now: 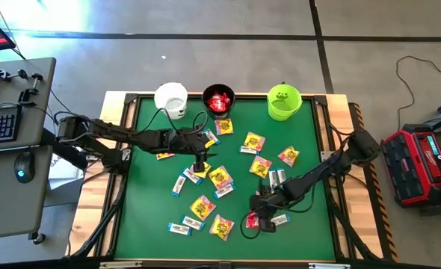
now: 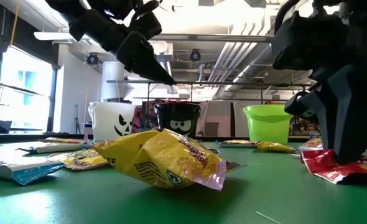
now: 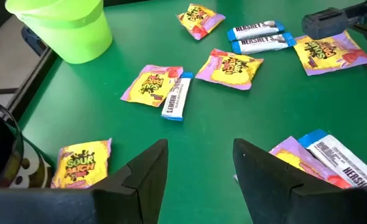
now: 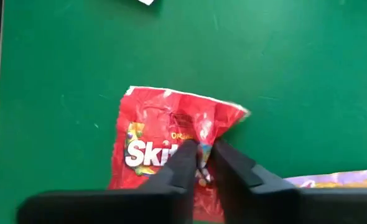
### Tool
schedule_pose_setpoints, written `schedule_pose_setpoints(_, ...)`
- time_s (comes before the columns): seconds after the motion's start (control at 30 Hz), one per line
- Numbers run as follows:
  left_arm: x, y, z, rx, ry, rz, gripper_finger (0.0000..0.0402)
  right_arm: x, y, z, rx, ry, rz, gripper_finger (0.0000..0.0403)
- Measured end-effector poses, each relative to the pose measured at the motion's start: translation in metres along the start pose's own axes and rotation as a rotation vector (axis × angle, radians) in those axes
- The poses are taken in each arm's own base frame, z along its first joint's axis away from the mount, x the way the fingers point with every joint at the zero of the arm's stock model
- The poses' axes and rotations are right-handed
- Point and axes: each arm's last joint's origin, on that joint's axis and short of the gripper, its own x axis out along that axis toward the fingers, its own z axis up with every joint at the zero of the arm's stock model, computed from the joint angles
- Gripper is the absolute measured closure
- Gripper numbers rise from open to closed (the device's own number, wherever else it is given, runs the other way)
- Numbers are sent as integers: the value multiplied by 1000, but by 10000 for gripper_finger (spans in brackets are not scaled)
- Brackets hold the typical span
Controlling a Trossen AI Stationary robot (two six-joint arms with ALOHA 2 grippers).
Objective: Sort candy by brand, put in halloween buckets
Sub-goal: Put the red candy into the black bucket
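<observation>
Three halloween buckets stand at the table's far edge: white (image 1: pixel 171 99), black (image 1: pixel 218 100) with red candy inside, lime green (image 1: pixel 284 103). Candy lies scattered flat on the green mat. My right gripper (image 1: pixel 256 215) is down at the near right, shut on a red packet (image 4: pixel 165 130) that also shows in the low view (image 2: pixel 333 167). My left gripper (image 1: pixel 200 166) hangs open above the middle of the mat, nothing between its fingers (image 3: pixel 147 168). A yellow-and-pink packet (image 3: pixel 84 163) and a white-and-blue bar (image 3: pixel 336 157) lie to either side of it. My right gripper pinches a raised wrinkle in the middle of the red packet (image 4: pixel 199 148) between its two fingers. The fingers come from above, slanting down. The packet lies on the mat, its far edge (image 4: pixel 183 96) flat and its middle crumpled up at the fingers.
Yellow-and-pink packets (image 1: pixel 220 176) and white-and-blue bars (image 1: pixel 179 184) are strewn between the two arms and toward the near edge. A crumpled yellow packet (image 2: pixel 162 158) lies close to the low camera. A wooden rim (image 1: pixel 340 101) frames the mat.
</observation>
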Motion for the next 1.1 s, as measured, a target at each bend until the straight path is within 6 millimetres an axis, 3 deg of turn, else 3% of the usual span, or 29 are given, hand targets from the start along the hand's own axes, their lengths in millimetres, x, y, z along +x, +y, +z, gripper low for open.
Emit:
schedule_pose_setpoints(0.27, 1, 2, -7, -81, -48, 10, 227, -17, -16, 9, -30, -12, -42, 398)
schedule_pose_setpoints(0.5, 0, -1, -25, -157, -168, 42, 227, -52, -53, 34, -65, -155, -163, 402)
schedule_pose_setpoints(0.67, -7, -3, -32, -178, -224, 62, 227, -79, -95, 59, -49, -300, -323, 402)
schedule_pose_setpoints(0.87, -16, 0, -35, -174, -231, 118, 227, -121, -155, 104, -28, -467, -482, 402)
schedule_pose_setpoints(1.0, -19, 2, -35, -163, -240, 139, 227, -150, -197, 131, -64, -516, -545, 403)
schedule_pose_setpoints(1.1, -20, 7, -35, -176, -238, 161, 227, -159, -230, 150, -87, -525, -569, 403)
